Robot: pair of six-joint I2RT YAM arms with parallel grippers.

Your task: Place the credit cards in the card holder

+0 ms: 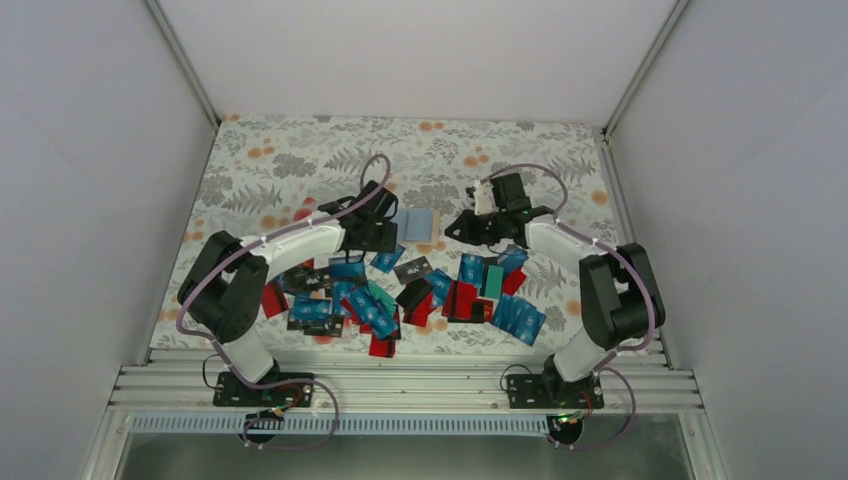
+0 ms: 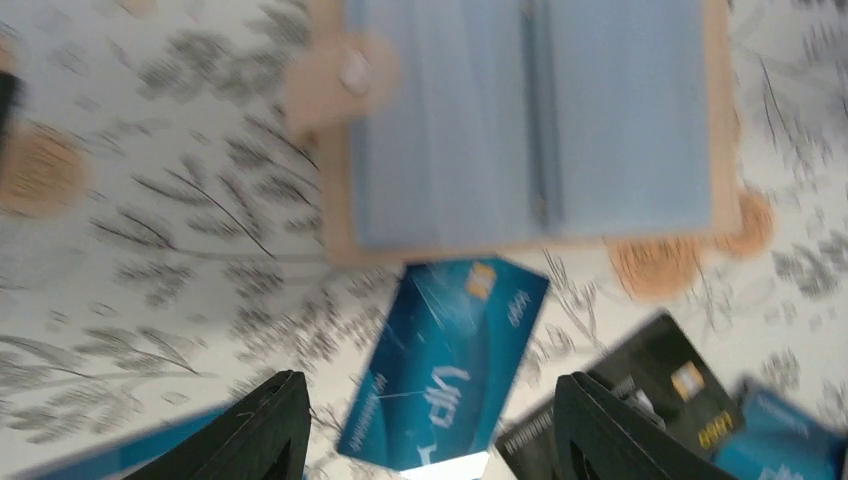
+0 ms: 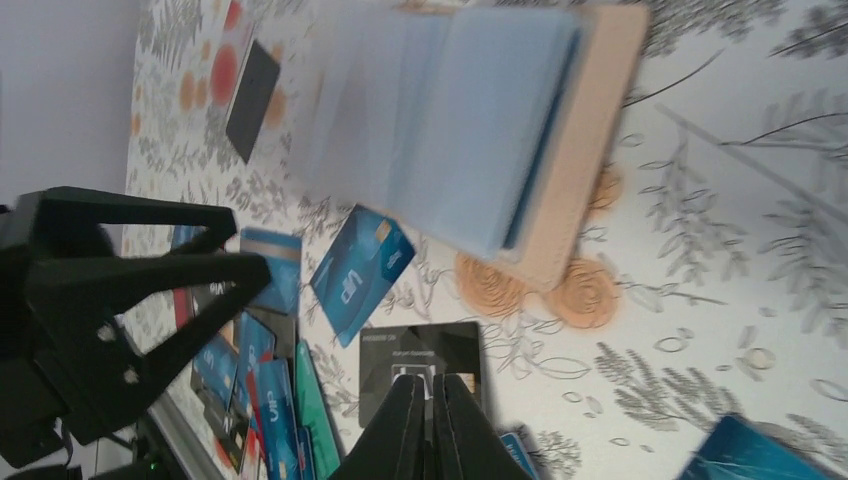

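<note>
1. We mark the card holder, a beige, flat, wallet-like pouch. It lies opened on the floral-print tablecloth between the two grippers, its pale blue clear sleeves facing up and a rounded snap tab projecting from one beige edge.
2. The credit cards are thin, flat rectangles, mostly blue, some red, black or teal. They lie scattered and overlapping in a band on the near side of the holder, all outside it.
3. The left gripper hovers just near of the holder with its two black fingers spread wide. One blue card with a gold chip lies on the cloth in the gap between them, its far corner close to the holder's near edge. The fingers do not touch the cloth.
4. The right gripper sits at the holder's right side with its fingers pressed together, tips pointing toward the holder. A black card with a gold chip lies flat directly beneath the tips; they do not touch it.
5. The wrist views are motion-blurred, so card print is unreadable.
</note>
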